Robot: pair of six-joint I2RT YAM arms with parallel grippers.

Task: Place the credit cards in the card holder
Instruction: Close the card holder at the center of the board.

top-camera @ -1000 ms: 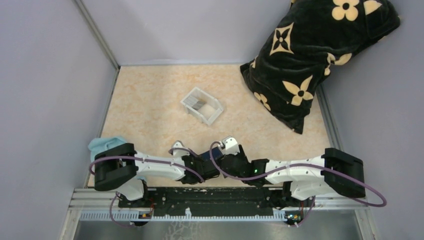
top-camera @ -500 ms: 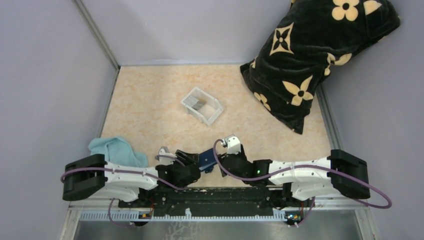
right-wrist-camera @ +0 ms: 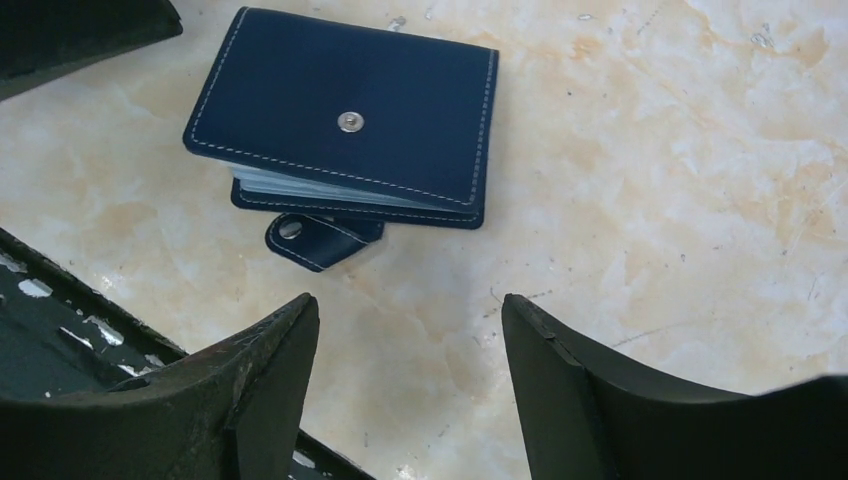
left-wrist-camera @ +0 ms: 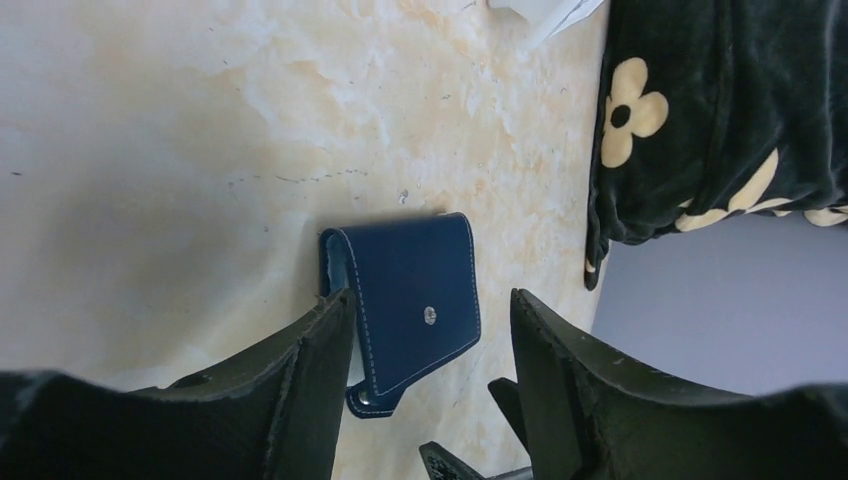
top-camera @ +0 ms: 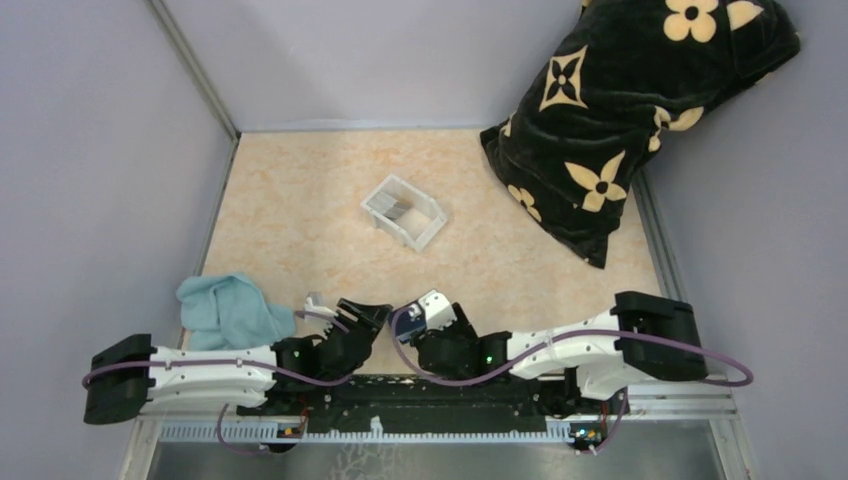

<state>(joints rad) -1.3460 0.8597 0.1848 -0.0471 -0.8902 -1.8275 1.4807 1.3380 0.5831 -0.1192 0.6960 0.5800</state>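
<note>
Down at the near edge first: left gripper (top-camera: 368,310) low over the table (top-camera: 300,220), with jaws spread apart and nothing clamped. Right alongside, right gripper (right-wrist-camera: 408,310), likewise spread wide, empty, pointing in towards the left one. And there between the two, flat on the marbled top: the card holder (right-wrist-camera: 350,110), navy, folded shut, snap stud (right-wrist-camera: 350,122) facing up. Strap tab (right-wrist-camera: 315,240) loose past the open edge, unfastened. A sliver of pale blue lining peeking from that same edge. From the left wrist view, framed between the dark fingers (left-wrist-camera: 300,370), with one edge tucked behind the left-hand one; contact there impossible to call. From the right wrist view, plainly clear of both fingertips, just ahead of them. Off to the left, just beyond the left arm, a crumpled light-blue cloth (top-camera: 225,310). Further out, mid-table, a small white tray (top-camera: 428,232) set at an angle, well apart from the card holder, with the credit cards (top-camera: 398,210) lying inside as a grey stack; number impossible to tell. Farthest of all, propped in the right back corner, a black pillow (top-camera: 640,110) with cream flowers.
</note>
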